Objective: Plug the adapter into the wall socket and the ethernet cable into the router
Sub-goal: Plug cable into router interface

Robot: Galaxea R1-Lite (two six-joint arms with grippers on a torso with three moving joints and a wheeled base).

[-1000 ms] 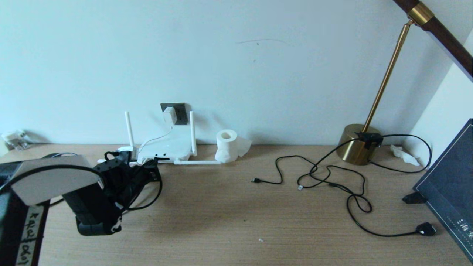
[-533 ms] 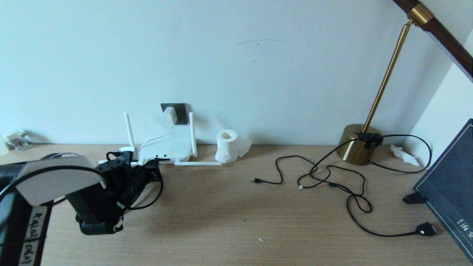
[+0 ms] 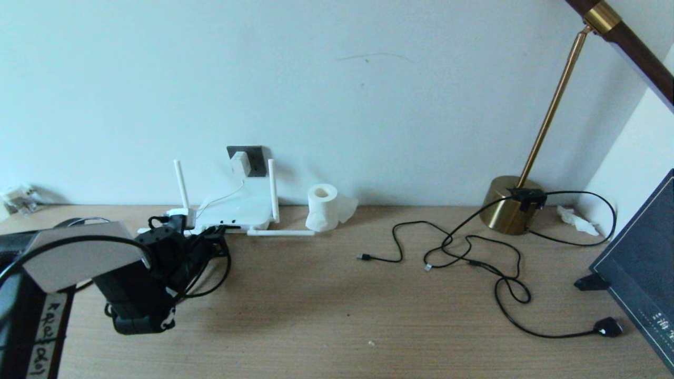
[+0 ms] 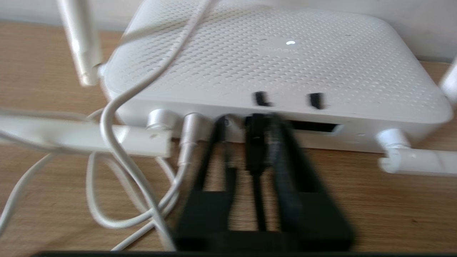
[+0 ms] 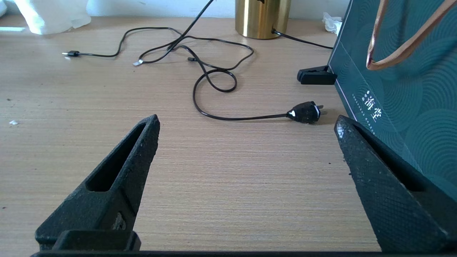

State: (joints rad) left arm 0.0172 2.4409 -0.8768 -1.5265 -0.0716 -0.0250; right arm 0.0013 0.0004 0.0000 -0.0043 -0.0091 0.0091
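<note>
At the router (image 4: pixel 278 67) front, left gripper (image 4: pixel 250 125) pinches the ethernet cable (image 4: pixel 257 185) plug; misalignment could jam it. Right gripper (image 5: pixel 246 125) idles wide open.

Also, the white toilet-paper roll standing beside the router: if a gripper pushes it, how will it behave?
The toilet-paper roll stands on end on the desk, so a low push would probably slide it and a high one tip it. Once on its side it may roll. It looks light and soft; its loose sheet would likely drag.

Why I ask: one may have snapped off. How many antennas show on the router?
4. On the router, the left upright antenna and right upright antenna stand at its back; the left flat antenna and right flat antenna lie along its front.
</note>
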